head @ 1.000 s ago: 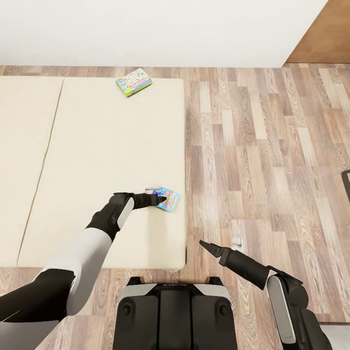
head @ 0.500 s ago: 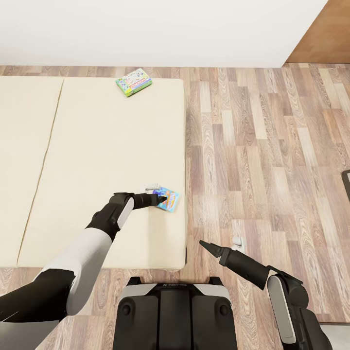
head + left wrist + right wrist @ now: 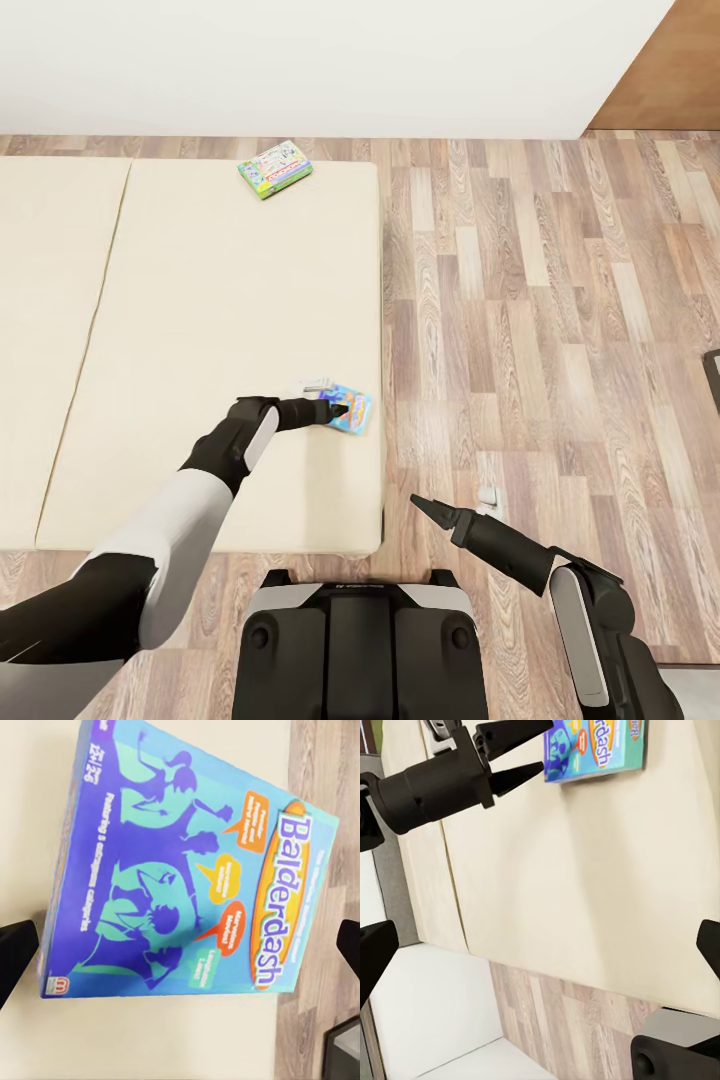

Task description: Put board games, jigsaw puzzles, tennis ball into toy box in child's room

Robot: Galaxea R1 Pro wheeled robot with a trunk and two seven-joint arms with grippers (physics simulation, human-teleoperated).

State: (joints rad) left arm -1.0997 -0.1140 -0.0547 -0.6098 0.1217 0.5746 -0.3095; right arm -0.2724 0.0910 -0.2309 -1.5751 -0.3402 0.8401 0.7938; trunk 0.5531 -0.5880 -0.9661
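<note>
- The left gripper (image 3: pixel 340 408) is out over the bed (image 3: pixel 200 330), its two dark fingers spread apart and hovering right above the blue-purple board game (image 3: pixel 350 410) — nothing gripped.
- From the left wrist camera, that blue-purple board game (image 3: pixel 187 885) lies flat on the beige mattress, "Balderdash" printed along one edge, with a dark fingertip (image 3: pixel 15 952) showing at either side of the frame, the left one right by the box's edge.
- The box sits by the bed's right edge, close to the wooden floor (image 3: pixel 550 300).
- Seen from the right wrist camera, the left gripper (image 3: pixel 536 750) has its pointed fingers parted, tips just at the corner of the box (image 3: pixel 596 746); I can't tell whether they touch the cover.
- Far up the mattress, near the white wall (image 3: pixel 300 60), lies the green-edged board game (image 3: pixel 275 168), flat and well apart from the arm.
- The right gripper (image 3: pixel 425 505) hangs low over the floor beside the bed's near corner — in the head view its fingers read as one dark point, yet its own wrist camera shows the tips wide apart, so open and empty.
- The robot's dark base (image 3: pixel 360 640) sits just off the foot of the bed.
</note>
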